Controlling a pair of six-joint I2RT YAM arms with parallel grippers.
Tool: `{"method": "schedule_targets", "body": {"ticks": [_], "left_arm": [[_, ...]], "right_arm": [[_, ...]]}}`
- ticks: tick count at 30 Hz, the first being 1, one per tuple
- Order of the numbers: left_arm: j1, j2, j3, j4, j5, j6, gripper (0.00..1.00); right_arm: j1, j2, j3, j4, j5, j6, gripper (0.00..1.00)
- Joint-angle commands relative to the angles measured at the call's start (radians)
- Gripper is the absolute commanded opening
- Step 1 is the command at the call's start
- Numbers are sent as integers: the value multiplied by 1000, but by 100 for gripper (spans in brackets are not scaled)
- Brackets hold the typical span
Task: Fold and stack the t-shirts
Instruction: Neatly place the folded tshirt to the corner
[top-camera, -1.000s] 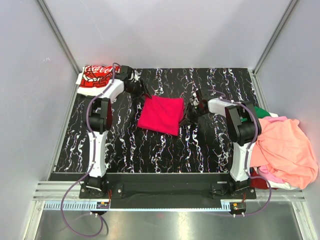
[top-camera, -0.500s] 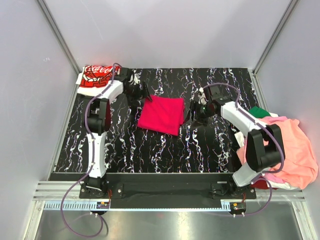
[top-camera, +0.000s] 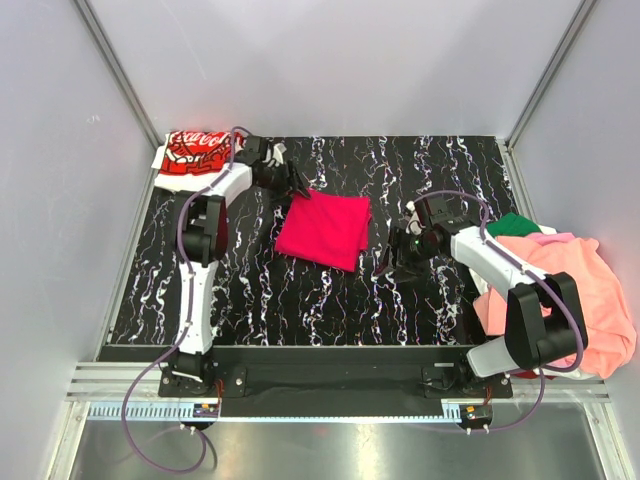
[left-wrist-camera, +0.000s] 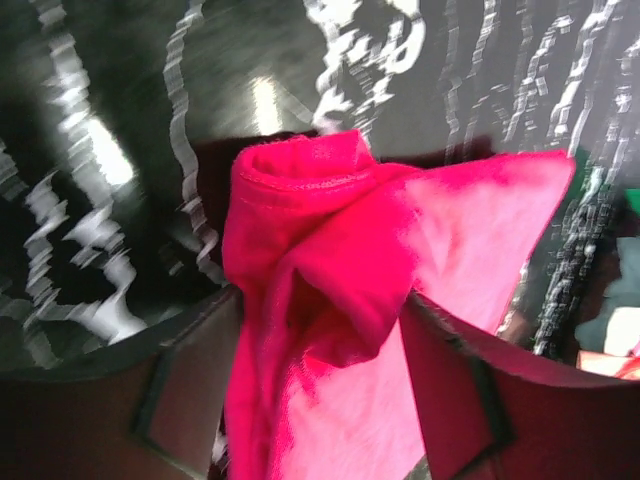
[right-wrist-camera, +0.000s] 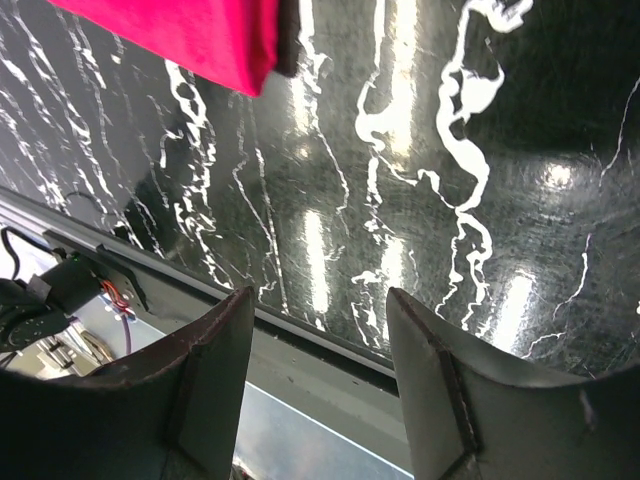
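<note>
the crimson-pink tee (top-camera: 322, 228) lay folded into a compact rectangle near the middle of the counter (top-camera: 300, 300). the left tool (top-camera: 296, 189) was open and starting to close around its far-left corner, and the left wrist view showed a bunch of hemmed cloth between the still-open fingers (left-wrist-camera: 190, 385). the right tool (right-wrist-camera: 320, 300) hung just off the tee's right side with its fingers apart and nothing between them, only bare counter below.

the white tee (top-camera: 192, 157) with red print sat at the far-left corner. a heap of unfolded tees (top-camera: 570, 295), salmon-orange on top, lay at the right edge.

the folding of this tee looked finished, so the step in hand was probably moving it to the white tee to stack. a single corner grip could let the layers fall open, so the move called for a low, slow drag, or for support from the free right tool.
</note>
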Motion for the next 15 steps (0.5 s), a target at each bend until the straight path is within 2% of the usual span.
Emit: {"method": "schedule_targets", "body": {"ticks": [1, 3, 4, 6, 7, 11, 15], "left_arm": [[-28, 75, 2, 42, 46, -38, 61], [-28, 74, -15, 75, 70, -73, 49], [-30, 78, -27, 108, 87, -86, 31], [-28, 86, -20, 142, 165, -119, 6], [-25, 85, -11, 142, 211, -126, 0], [4, 20, 46, 61, 186, -71, 0], [73, -33, 144, -55, 164, -17, 0]], "right_arm": [[3, -30, -42, 49, -7, 12, 62], [3, -30, -57, 78, -22, 19, 62], [3, -30, -72, 90, -38, 29, 62], [5, -38, -89, 128, -68, 48, 61], [3, -44, -115, 150, -84, 58, 61], [15, -104, -224, 359, -163, 147, 61], [110, -155, -309, 512, -144, 231, 60]]}}
